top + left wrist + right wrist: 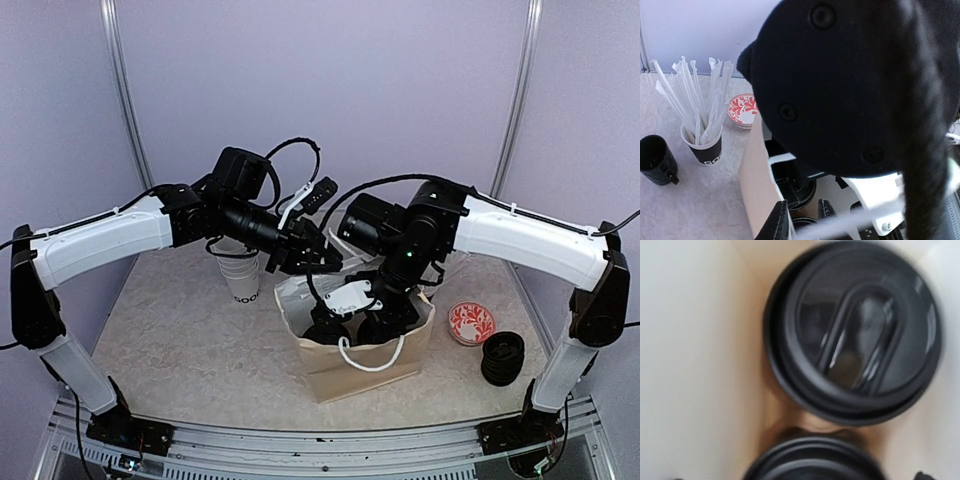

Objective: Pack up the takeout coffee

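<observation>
Table bag: cups under R hand

I was working in what looked like a robot lab cell: plain lilac walls, metal corner posts, an aluminium rail carrying two arms, and a stone-look table.

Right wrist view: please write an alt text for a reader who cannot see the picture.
Blurred close-up from above of a round black coffee lid, with the rim of a second black lid at the bottom edge. Pale bag walls show beside them.
</observation>
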Controlling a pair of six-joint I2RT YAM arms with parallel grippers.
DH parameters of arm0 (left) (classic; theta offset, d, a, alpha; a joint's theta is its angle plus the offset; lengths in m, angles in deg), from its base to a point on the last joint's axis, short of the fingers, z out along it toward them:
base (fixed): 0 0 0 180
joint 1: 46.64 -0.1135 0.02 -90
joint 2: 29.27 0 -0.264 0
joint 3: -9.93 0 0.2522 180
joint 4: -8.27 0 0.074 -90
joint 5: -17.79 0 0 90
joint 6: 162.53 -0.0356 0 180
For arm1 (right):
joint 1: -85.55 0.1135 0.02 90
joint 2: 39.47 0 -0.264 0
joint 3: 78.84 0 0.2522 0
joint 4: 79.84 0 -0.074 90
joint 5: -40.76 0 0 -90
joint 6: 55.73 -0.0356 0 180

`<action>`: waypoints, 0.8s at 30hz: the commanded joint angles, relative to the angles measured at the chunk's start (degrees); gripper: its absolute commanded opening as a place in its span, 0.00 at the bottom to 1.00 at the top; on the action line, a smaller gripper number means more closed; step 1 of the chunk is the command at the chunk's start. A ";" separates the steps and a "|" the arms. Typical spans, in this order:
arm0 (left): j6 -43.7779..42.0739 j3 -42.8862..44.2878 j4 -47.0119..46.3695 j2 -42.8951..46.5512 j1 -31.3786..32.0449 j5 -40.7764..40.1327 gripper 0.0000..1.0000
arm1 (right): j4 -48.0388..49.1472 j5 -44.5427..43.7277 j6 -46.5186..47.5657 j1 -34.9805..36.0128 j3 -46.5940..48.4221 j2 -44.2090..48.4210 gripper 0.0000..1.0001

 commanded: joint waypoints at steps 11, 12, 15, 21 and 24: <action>4.06 2.25 -1.61 -1.11 -1.74 -3.65 0.02 | -0.48 -0.72 1.28 0.35 4.78 4.28 0.99; 4.03 2.13 -1.46 -0.88 -1.80 -3.89 0.00 | -0.56 -0.46 1.42 0.35 5.70 4.41 0.99; 3.89 1.82 -0.97 -0.36 -2.38 -4.47 0.00 | -0.64 0.69 2.01 0.44 9.15 4.66 0.99; 3.01 2.66 1.50 -0.11 -5.65 -5.52 0.00 | -0.40 1.25 2.10 0.37 15.86 4.71 0.99; 1.59 4.32 4.74 -0.83 -7.23 -6.01 0.00 | 0.13 0.46 1.50 -0.58 19.63 4.93 0.99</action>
